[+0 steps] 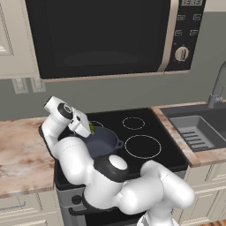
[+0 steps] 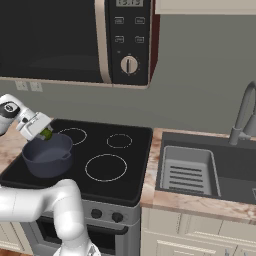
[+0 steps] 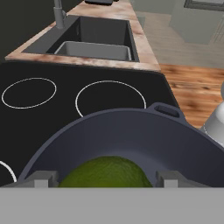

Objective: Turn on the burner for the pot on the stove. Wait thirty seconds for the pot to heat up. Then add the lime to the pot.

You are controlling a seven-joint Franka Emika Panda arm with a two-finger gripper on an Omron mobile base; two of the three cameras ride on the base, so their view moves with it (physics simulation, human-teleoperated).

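Gripper (image 3: 103,180): white two-finger gripper, tilted over the near-left burner; jaws set wide around the lime, one tip on each side. Whether the tips press on it cannot be told.
Lime (image 3: 105,173): small dark green round fruit, between the fingertips, at the pot's mouth above its left rim, judged positioned for release into the pot.
Pot (image 2: 47,157): round dark grey-blue metal pot with loop handles, no lid, standing on the near-left ring; the visible interior is bare.
Stove (image 1: 145,128): black glass cooktop with thin white rings; remaining rings carry nothing.
Sink (image 2: 187,172): dark basin, right of the stove, holding a grey ribbed rack.
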